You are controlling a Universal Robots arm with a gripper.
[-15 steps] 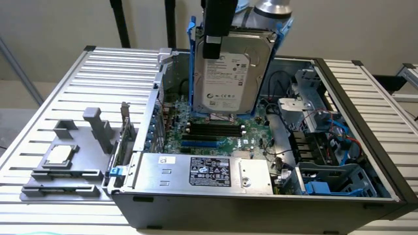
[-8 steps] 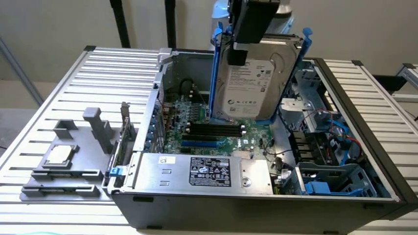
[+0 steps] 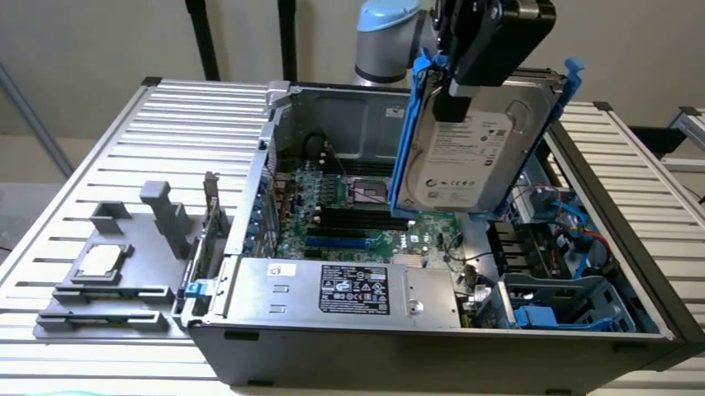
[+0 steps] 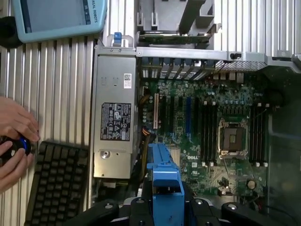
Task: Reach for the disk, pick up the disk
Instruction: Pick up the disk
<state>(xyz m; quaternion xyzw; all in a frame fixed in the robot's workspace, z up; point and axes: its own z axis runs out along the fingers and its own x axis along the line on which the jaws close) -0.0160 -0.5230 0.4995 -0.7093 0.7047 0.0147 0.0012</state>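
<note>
The disk hangs in the upper right of the exterior view, held upright and clear above the open computer case, its white label facing the camera and its blue carrier rails running down both long edges. The gripper comes down from the top of the frame and its fingers are clenched on the disk's upper edge, one dark finger lying across the top of the label. In the wrist view a blue rail end juts out at the lower middle of the frame, between the gripper's dark body parts, with the motherboard and the grey power supply spread out beyond it. Judged from this, the reach is done and the pick-up is in its closing stage: the drive is off its bay and carried free in the air, touching nothing in the case. From here the hold has to stay firm, since the drive is gripped by one edge and hangs long below the fingers, so any swing could knock its lower corner against the case wall or the cables at the right of the exterior view. At the left edge of the wrist view, a person's hand rests beside a black keyboard on the ribbed counter.
</note>
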